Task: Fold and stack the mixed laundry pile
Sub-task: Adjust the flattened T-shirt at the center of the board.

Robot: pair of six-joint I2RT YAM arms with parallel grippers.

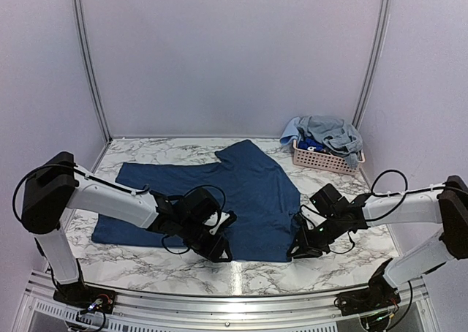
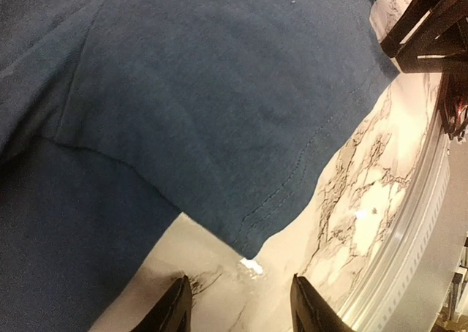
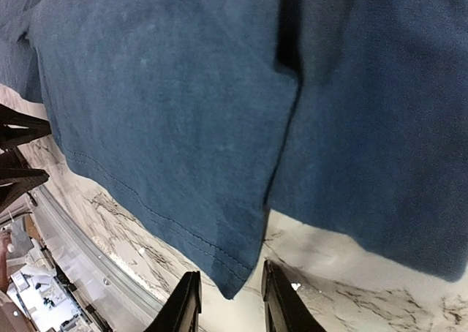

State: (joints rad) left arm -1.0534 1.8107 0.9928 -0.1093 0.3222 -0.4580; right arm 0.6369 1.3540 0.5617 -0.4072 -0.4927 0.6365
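A dark navy shirt (image 1: 245, 189) lies spread flat on the marble table, with a folded layer along its near hem. My left gripper (image 1: 219, 249) is open and empty at the hem's near left corner; in the left wrist view the corner (image 2: 252, 248) lies just ahead of the gripper (image 2: 241, 306). My right gripper (image 1: 298, 250) is open at the near right corner; in the right wrist view the corner tip (image 3: 232, 288) lies between the fingers of the gripper (image 3: 232, 306), unclamped. The other garments (image 1: 329, 134), grey-blue and bright blue, are heaped in the basket.
A pink perforated basket (image 1: 322, 159) stands at the back right of the table (image 1: 351, 200). A metal rail (image 1: 234, 292) runs along the near edge, on the near side of both grippers. White walls enclose the back and sides.
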